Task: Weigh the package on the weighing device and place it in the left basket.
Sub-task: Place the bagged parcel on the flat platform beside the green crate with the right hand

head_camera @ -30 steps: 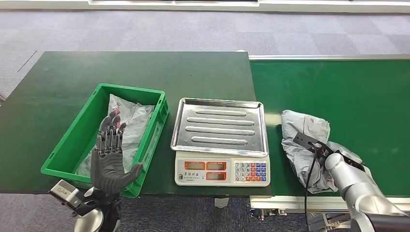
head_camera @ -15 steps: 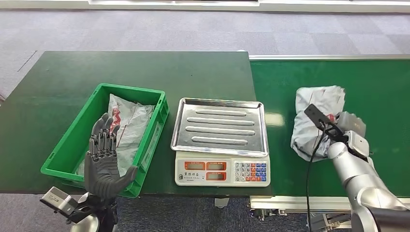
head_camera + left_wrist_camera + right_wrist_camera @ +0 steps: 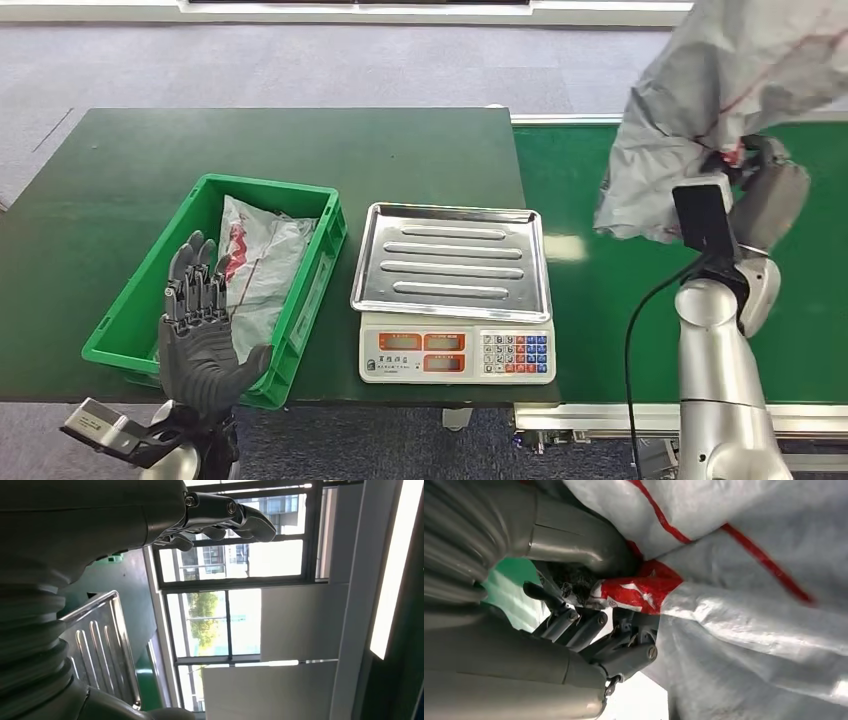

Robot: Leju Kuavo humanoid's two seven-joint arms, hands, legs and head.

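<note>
My right hand point(image 3: 765, 185) grips a crumpled grey package with red lines point(image 3: 715, 95) and holds it high above the green belt point(image 3: 590, 280), to the right of the scale. In the right wrist view the thumb and fingers point(image 3: 589, 630) pinch the grey package point(image 3: 749, 605) at a red patch. The scale point(image 3: 452, 290) has a bare steel tray and a keypad front. To its left stands the green basket point(image 3: 130, 300) with another grey package point(image 3: 262, 265) inside. My left hand point(image 3: 200, 330) is raised upright at the basket's near corner, fingers spread, holding nothing.
The dark green table point(image 3: 300, 150) carries the basket and scale. The lighter green conveyor belt runs along its right side, with a metal rail point(image 3: 600, 415) at the near edge. Grey carpet lies beyond the table.
My right hand has lifted the grey package off the belt and raised it well above the belt. My left hand has drifted slightly left and down.
</note>
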